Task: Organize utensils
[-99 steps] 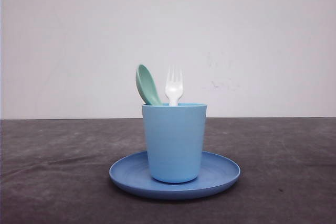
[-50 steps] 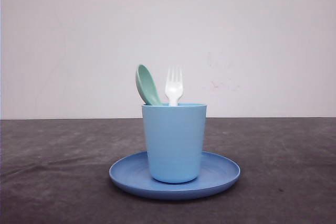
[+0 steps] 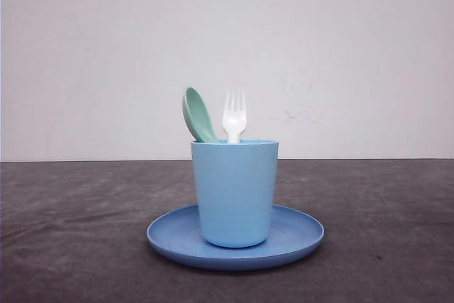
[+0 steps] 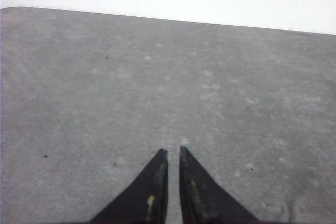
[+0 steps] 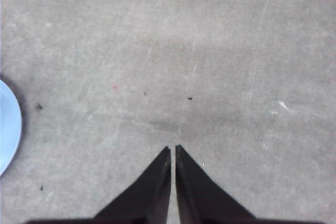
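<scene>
grey table (image 3: 78, 246); cup (image 3: 235, 193) hides fork (image 3: 233, 117), spoon (image 3: 198, 115) handles

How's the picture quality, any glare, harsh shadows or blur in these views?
Front view: soft even light, no glare on the light blue plastic cup, white fork slightly soft. Left wrist view: the grey tabletop looks hazy. Right wrist view: sharper, with a faint dark patch ahead of the right gripper.
</scene>
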### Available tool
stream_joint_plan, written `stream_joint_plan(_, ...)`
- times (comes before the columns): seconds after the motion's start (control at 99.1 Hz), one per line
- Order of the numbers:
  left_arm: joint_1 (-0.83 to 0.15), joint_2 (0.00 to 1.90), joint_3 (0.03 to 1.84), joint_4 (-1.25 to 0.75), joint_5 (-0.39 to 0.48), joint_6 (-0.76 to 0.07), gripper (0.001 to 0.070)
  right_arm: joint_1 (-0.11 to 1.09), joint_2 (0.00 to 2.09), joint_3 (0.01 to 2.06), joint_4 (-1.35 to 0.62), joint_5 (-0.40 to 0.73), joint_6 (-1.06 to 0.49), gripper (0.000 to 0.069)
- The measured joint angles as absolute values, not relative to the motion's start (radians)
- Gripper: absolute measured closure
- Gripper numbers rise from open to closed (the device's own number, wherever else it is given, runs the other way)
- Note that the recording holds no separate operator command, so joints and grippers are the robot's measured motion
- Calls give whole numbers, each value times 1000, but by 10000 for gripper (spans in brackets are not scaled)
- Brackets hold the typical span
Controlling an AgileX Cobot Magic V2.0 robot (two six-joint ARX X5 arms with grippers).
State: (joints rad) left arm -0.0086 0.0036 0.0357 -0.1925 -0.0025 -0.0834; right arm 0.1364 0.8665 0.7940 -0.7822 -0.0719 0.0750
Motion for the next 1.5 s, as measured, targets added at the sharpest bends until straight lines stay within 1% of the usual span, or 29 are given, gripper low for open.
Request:
stream_joint_plan(0.757, -9, 4, 34, -188, -2, -94, 696, 137, 866, 794, -638, -71, 75, 676)
stream_joint_plan(0.878, -9, 4, 34, -188, -2, -94, 696, 130, 834, 794, -612, -7, 75, 676)
stream_joint_plan(0.968, -9, 4, 34, -188, -2, -94, 696, 123, 762, 775, -564, 3, 75, 676)
stream_joint_plan(1.13, -9, 4, 34, -188, -2, -94, 696, 117, 580, 639, -439, -1, 84, 676)
stream_joint_plan(1.382, -9, 4, 34, -188, -2, -94, 696, 109, 265, 286, -225, -7, 128, 676)
stream_joint_plan(1.503, -9, 4, 34, -187, -2, -94, 696, 108, 138, 151, -167, -8, 135, 676)
